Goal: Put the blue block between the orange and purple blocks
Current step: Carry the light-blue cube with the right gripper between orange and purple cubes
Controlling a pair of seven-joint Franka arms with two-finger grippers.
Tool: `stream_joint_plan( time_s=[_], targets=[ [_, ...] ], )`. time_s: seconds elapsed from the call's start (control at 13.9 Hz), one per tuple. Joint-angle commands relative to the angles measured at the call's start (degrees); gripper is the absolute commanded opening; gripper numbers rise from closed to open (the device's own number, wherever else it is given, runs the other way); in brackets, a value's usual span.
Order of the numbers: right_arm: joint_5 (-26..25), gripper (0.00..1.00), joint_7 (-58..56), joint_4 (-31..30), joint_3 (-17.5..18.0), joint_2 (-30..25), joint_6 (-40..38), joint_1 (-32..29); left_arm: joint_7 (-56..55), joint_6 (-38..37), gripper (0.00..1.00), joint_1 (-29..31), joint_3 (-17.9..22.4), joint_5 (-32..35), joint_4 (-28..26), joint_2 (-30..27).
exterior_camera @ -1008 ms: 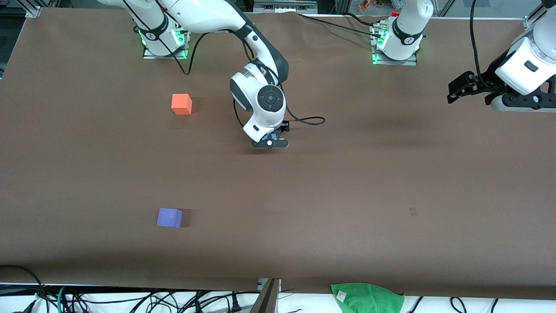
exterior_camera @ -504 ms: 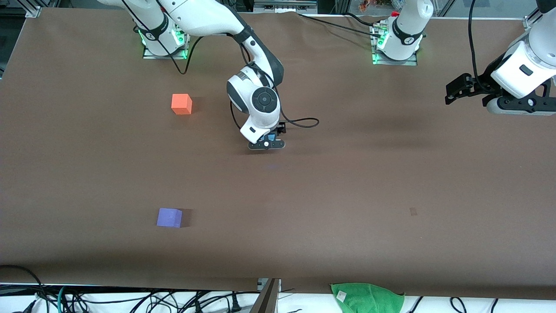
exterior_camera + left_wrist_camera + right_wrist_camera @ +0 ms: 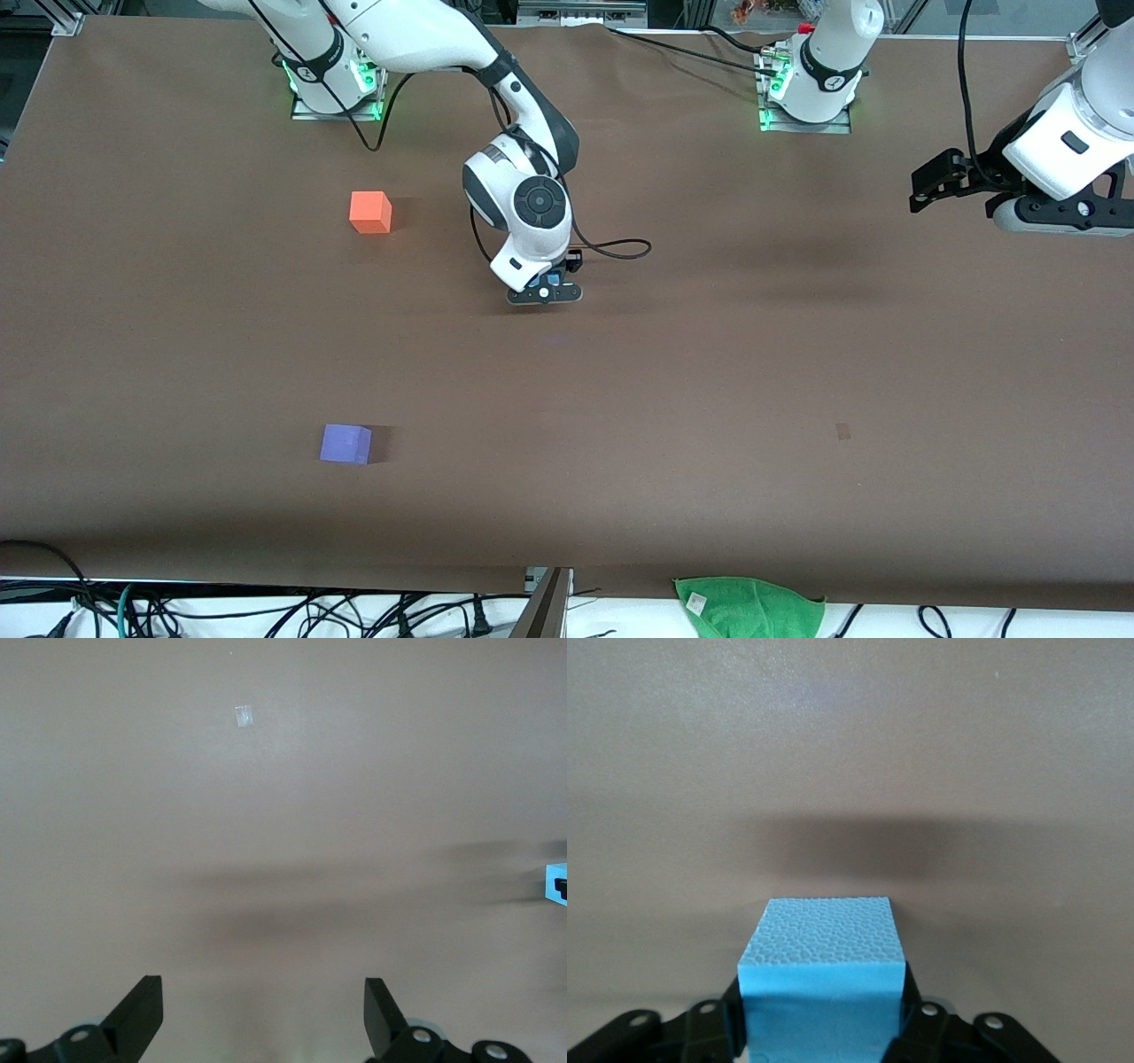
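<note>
A green cloth [image 3: 749,605] and cables hang off the desk's [image 3: 797,372] nearest edge. The purple block [image 3: 345,443] sits nearest on the brown matte surface; the orange block [image 3: 370,212] farthest. The right gripper [image 3: 546,292], over mid-desk, has its jaws clamped on the blue block [image 3: 822,974]. The left gripper [image 3: 264,1019] waits, jaws spread, above the left arm's end.

The brown table [image 3: 709,372] is carrying an orange block [image 3: 370,212], with a purple block [image 3: 345,443] lying at its six o'clock.
</note>
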Motion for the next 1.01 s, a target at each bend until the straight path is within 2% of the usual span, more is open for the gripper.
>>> stream_joint_plan(
  time_s=[0.0,0.14,0.36,0.5,0.65,0.86,0.94],
  targets=[
    [0.5,0.38,0.1,-1.8,0.1,-2.1,0.5,0.1,2.3,-0.4,1.00,0.3,0.1,-0.2,1.5,0.9],
    [0.6,0.38,-1.3,-1.6,-0.4,-5.1,-1.0,-0.2,3.4,-0.4,1.00,0.3,0.1,-0.2,1.5,1.0],
    [0.8,0.38,-6.6,-1.9,-3.5,-11.5,-11.2,-2.9,3.4,-0.5,1.00,0.3,0.1,-0.2,1.4,1.0],
    [0.9,0.38,-7.7,-4.3,-8.5,-16.4,-13.7,-3.1,3.4,-1.1,1.00,0.3,0.0,-0.2,1.5,1.0],
    [1.0,0.38,-14.1,-7.9,-13.9,-19.7,-14.1,-3.4,3.2,-1.1,1.00,0.3,0.0,-0.2,1.5,1.0],
    [1.4,0.38,-25.0,-13.3,-23.0,-20.1,-11.6,-3.5,3.2,-1.2,1.00,0.3,-0.1,-0.2,1.5,1.0],
    [3.5,0.38,-27.8,-15.3,-25.2,-20.2,-10.1,-3.8,3.2,-1.2,1.00,0.3,0.0,-0.2,1.5,1.0]
  ],
)
